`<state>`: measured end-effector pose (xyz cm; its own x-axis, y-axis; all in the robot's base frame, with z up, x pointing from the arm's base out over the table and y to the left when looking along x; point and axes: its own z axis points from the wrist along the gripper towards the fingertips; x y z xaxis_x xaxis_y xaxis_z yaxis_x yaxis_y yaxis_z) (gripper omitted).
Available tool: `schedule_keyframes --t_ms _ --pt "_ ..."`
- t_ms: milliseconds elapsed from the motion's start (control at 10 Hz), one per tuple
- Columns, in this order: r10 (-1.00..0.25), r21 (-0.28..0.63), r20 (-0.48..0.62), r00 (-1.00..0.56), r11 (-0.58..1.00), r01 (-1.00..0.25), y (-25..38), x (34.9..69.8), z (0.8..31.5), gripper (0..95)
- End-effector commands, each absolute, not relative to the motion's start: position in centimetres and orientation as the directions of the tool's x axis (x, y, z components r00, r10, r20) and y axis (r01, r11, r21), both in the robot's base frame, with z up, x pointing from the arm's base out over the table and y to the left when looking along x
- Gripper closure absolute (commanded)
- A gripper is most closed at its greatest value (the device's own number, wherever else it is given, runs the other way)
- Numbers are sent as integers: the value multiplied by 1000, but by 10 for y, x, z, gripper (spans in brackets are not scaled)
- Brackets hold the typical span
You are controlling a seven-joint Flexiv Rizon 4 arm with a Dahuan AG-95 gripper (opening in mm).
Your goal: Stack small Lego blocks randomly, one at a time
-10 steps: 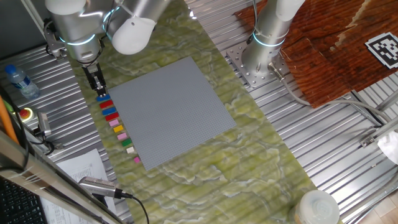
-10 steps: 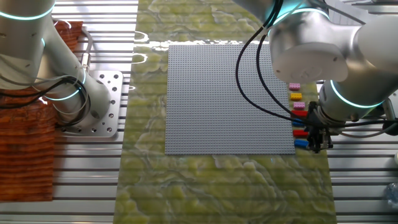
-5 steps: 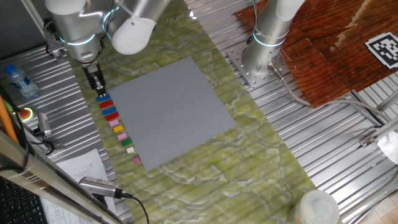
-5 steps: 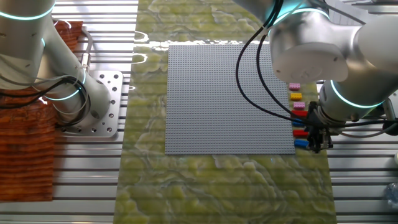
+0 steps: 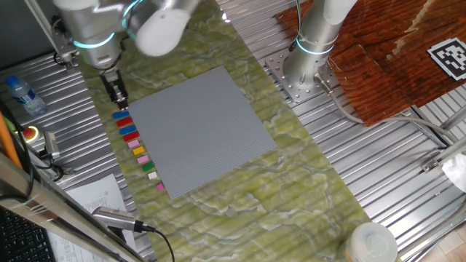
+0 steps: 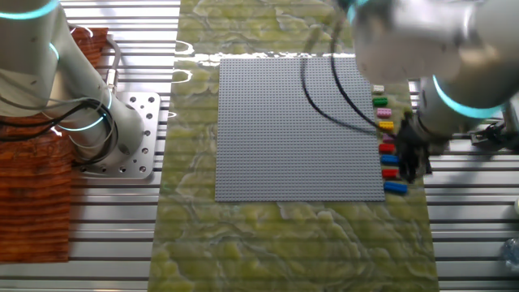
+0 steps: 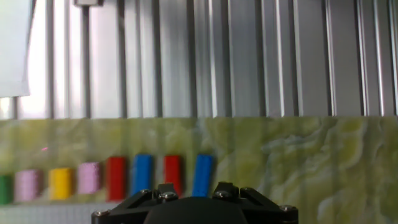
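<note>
Judged an early step: no stack begun, first pick pending. Tool (image 5: 119, 98) hovering above the row's end near a blue brick (image 6: 395, 187), apparently holding nothing; jaws partly open. Bricks (image 5: 135, 146) lined up beside the grey baseplate (image 5: 198, 128) on the marbled green worktop (image 5: 291, 189). Next: descend squarely over one brick, close on its smooth sides. Small glossy plastic rectangles; baseplate finely studded, matte.
</note>
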<state>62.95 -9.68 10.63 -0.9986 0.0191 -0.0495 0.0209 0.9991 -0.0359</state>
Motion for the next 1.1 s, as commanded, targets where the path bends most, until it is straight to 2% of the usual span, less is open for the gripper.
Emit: schedule_keyframes --t_ms 100,900,1000,1100 --pt "22 -36 -46 -999 999 24 -103 637 96 570" --pt "9 -66 -58 -998 998 12 -114 645 70 570" --pt "12 -67 -58 -998 998 16 -116 646 67 760" --pt "14 -68 -60 -998 998 18 -118 645 62 760"
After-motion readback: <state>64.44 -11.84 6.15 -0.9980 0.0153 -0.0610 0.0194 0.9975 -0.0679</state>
